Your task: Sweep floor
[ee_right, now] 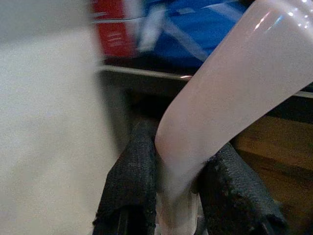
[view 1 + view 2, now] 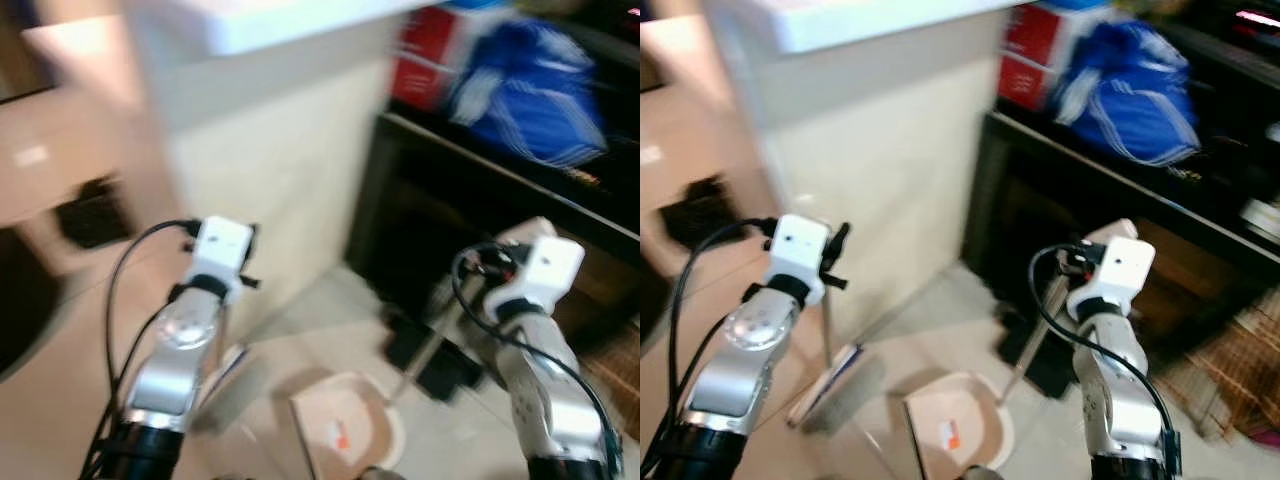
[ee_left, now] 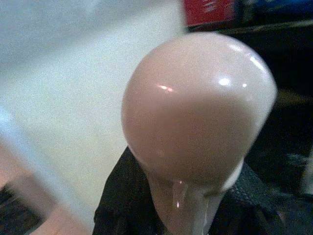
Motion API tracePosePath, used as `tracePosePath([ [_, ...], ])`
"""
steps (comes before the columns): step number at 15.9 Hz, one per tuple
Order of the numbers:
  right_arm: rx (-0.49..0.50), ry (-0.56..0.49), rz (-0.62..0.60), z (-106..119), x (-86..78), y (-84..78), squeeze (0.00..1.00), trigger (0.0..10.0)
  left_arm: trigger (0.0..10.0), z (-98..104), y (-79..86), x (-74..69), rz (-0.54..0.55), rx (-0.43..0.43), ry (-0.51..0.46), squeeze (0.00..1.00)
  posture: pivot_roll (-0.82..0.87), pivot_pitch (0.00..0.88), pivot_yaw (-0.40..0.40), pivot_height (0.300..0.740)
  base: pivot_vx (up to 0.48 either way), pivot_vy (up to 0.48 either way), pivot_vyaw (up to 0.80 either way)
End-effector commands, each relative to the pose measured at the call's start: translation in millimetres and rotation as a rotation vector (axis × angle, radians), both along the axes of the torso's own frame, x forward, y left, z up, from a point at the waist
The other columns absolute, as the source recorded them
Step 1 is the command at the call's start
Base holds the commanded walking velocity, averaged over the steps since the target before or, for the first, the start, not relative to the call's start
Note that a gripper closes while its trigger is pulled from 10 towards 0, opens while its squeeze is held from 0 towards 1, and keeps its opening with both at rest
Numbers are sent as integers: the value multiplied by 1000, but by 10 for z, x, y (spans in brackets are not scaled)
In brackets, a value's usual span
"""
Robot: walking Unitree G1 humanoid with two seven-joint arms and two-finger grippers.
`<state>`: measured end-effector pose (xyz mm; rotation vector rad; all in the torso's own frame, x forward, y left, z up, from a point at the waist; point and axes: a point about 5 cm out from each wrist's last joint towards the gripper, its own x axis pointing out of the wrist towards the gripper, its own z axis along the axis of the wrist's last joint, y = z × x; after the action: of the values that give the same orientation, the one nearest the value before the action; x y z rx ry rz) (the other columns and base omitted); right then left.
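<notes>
Two long-handled things are in play — a broom on the left and a dustpan on the right, both down on the pale floor in front of the robot. The left tool is closed on the broom's pink rounded handle top; the right tool is clamped round the dustpan's pink handle, which curves up and away between the black fingers.

What the next stroke depends on is this: the broom's head rests on the floor just left of the dustpan's open tray, the two near each other but with a strip of bare floor between. The broom's shaft rises roughly upright to the left tool, while the dustpan's shaft leans up and to the right toward the right tool. So the pan lies to the right of the bristles, and a sweep would have to run left to right across that strip — the left arm doing the driving, the right holding the pan steady. A small orange-and-white sticker is stuck on the tray. Motion blur softens the edges, so whether the bristles are pressed flat cannot be told.
</notes>
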<state>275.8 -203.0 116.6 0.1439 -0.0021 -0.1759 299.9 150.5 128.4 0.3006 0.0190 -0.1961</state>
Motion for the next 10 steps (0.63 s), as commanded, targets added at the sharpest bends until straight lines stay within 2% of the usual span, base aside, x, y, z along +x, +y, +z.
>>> tracePosePath([
  [1,7,-62,-46,122,-37,-64,0,10000,10000,69,-66,38,-32,-9,-33,0,-8,32,-30,740,0,0,-800],
  [4,-34,-52,-48,163,-45,-40,0,10000,10000,1,-76,43,-15,-41,19,0,-12,37,-41,740,0,0,-800],
  [8,-19,-11,-58,93,-69,-29,0,10000,10000,-2,7,-63,9,-13,-7,0,17,35,-66,740,0,0,-800],
  [10,-12,2,-64,63,-103,-11,0,10000,10000,3,38,-72,13,-11,-5,0,15,26,-48,740,0,0,-800],
])
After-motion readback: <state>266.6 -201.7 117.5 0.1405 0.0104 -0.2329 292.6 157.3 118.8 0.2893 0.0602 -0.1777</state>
